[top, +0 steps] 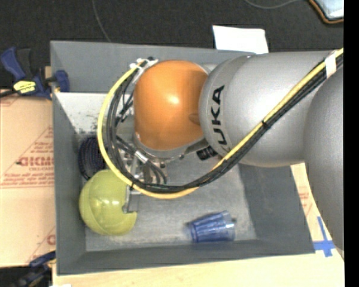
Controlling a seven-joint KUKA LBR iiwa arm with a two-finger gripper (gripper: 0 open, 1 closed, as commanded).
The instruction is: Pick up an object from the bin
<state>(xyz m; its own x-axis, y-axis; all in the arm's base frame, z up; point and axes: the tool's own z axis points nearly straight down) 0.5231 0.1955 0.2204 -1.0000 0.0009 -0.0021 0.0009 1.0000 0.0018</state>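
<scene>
Although the orange cover hid much of the wrist, we saw the tool (131, 197) low in the near left of the grey metal bin (64, 178), touching the right side of a glossy yellow-green ball (105, 211). We could not tell whether the tool was open or closed. A blue ribbed plastic cup (210, 228) lay on its side to the right, apart from the ball. A dark blue coil (88, 157) sat just beyond the ball.

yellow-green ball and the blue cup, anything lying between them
No. In the camera view the stretch of grey bin floor between the yellow-green ball and the blue cup is bare.
</scene>
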